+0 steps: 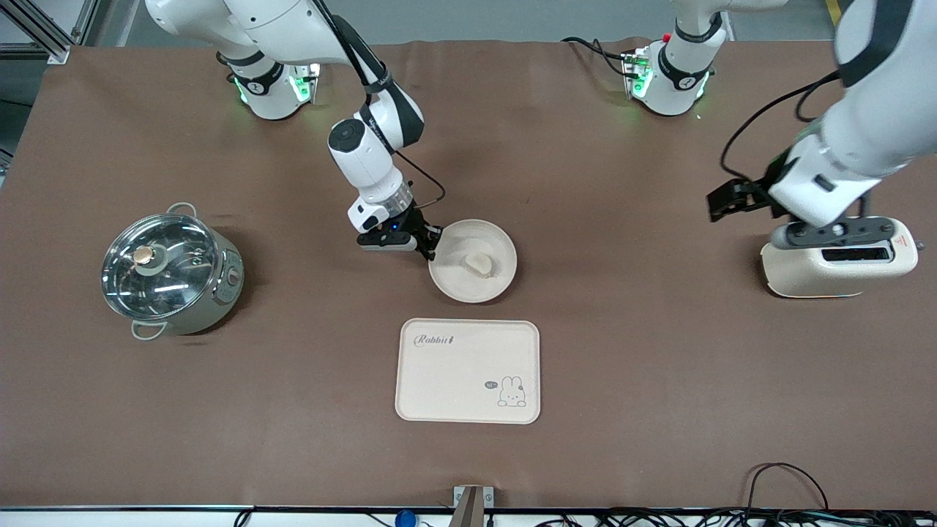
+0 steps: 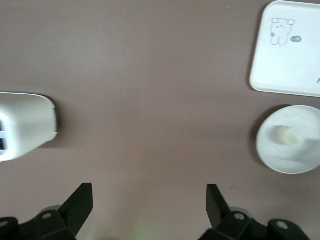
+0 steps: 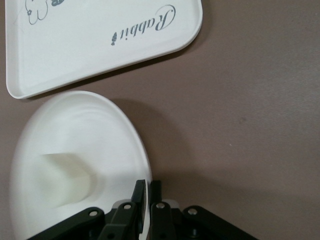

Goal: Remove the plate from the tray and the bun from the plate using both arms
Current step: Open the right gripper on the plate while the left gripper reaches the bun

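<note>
On the brown table, the plate (image 1: 472, 261) sits at the tray's (image 1: 468, 371) twelve o'clock, stiff and best taken by its rim, which the right gripper (image 1: 428, 245) pinches; the light bun (image 1: 479, 263) rests inside, while the left gripper (image 1: 732, 199) moves wide apart high up beside the toaster (image 1: 834, 263).

Even, bright overhead light; soft shadows; glare on pot lid (image 1: 157, 265); blurry wrist views.

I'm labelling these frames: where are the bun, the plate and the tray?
bun (image 1: 479, 263): front view, middle of the lump.
plate (image 1: 457, 285): front view, bare rim nearest the tray.
tray (image 1: 454, 373): front view, bare middle of its surface.
</note>
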